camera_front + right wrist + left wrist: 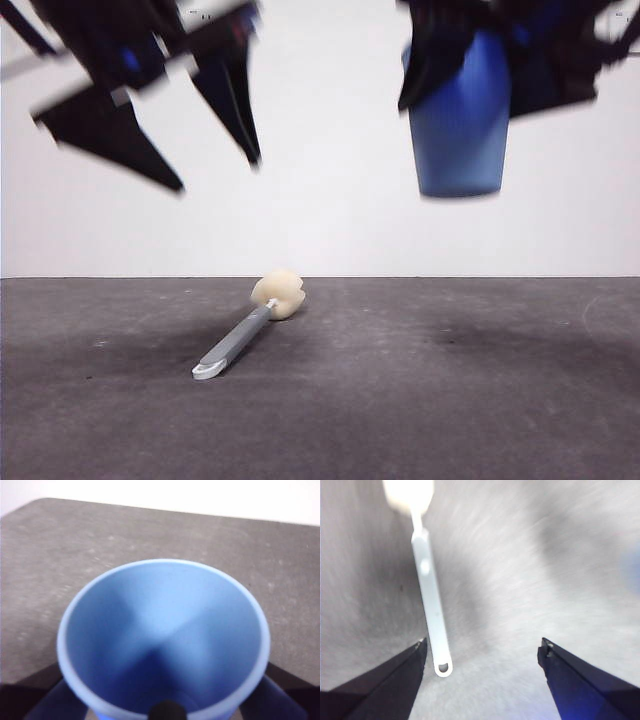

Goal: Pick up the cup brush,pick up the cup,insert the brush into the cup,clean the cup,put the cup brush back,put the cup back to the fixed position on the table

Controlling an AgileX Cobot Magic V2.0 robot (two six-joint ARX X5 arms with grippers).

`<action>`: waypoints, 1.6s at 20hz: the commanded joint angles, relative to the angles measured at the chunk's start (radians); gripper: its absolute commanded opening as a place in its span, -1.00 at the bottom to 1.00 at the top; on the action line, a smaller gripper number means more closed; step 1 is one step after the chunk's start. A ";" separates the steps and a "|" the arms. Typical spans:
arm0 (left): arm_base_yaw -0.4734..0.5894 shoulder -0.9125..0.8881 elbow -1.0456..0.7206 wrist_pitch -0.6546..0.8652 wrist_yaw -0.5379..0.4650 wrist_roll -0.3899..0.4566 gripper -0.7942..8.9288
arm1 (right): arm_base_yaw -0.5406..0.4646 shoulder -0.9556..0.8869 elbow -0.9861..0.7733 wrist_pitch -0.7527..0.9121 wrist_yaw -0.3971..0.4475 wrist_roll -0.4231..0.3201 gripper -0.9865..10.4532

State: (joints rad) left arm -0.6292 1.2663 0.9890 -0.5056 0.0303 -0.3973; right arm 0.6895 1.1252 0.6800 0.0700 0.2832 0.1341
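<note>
The cup brush (245, 329) lies flat on the table (450, 400), its cream sponge head (279, 294) toward the back and its white looped end (207, 371) toward the front. My left gripper (220, 172) hangs open above it, empty; in the left wrist view the brush handle (431, 597) lies on the table below, close by one jaw. My right gripper (500, 70) is shut on the blue cup (459, 125) and holds it high above the table's right side, upright. The right wrist view looks down into the cup's open mouth (165, 640).
A plain white wall stands behind the table's far edge. Dark shadows of the arms fall on the table's left and right parts.
</note>
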 commanded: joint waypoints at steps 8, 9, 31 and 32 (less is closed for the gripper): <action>0.000 -0.322 -0.006 -0.209 0.001 0.088 -0.06 | -0.151 0.377 -0.101 0.537 -0.130 -0.049 -0.86; 0.000 -0.333 -0.006 -0.214 0.001 0.088 -0.06 | -0.163 0.413 -0.101 0.573 -0.137 -0.050 -0.86; 0.000 -0.341 -0.006 -0.230 -0.003 0.089 -0.06 | -0.198 0.593 -0.101 0.531 -0.180 -0.105 -0.15; 0.000 -0.341 -0.006 -0.230 -0.003 0.088 -0.06 | -0.198 0.593 -0.101 0.518 -0.179 -0.105 -0.09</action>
State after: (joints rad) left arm -0.6292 0.9268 0.9890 -0.7364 0.0299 -0.3218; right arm 0.4911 1.6909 0.6033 0.6605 0.1043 0.0151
